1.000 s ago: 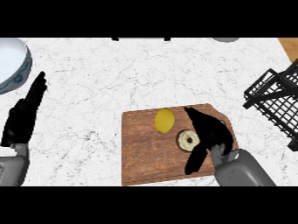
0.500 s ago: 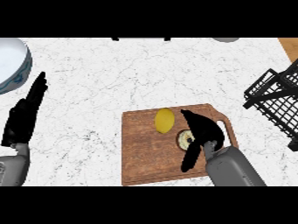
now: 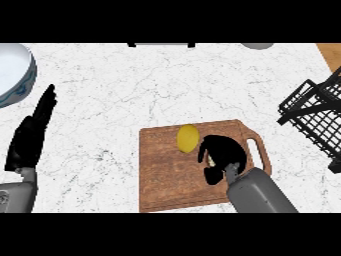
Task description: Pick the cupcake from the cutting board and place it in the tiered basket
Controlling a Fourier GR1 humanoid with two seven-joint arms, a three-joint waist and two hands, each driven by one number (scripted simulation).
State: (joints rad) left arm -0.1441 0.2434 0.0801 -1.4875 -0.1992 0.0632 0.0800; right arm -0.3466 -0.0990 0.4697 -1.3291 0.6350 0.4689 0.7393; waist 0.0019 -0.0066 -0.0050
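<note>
My right hand [image 3: 223, 152] curls round the cupcake [image 3: 211, 161] on the board [image 3: 162, 180]; I should lift vertically, clear of the lemon [image 3: 188, 137].

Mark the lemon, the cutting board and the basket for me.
lemon [image 3: 188, 137]: head view, middle of its yellow skin.
cutting board [image 3: 164, 176]: head view, bare wood on its left half.
basket [image 3: 324, 125]: head view, its black wire wall.

The left hand [image 3: 30, 139] rests open at the view's left, fingers straight and pointing up, above its grey forearm [image 3: 7, 198]. The right hand [image 3: 225, 150] arches palm-down, fingers curled round the cupcake [image 3: 211, 161].
</note>
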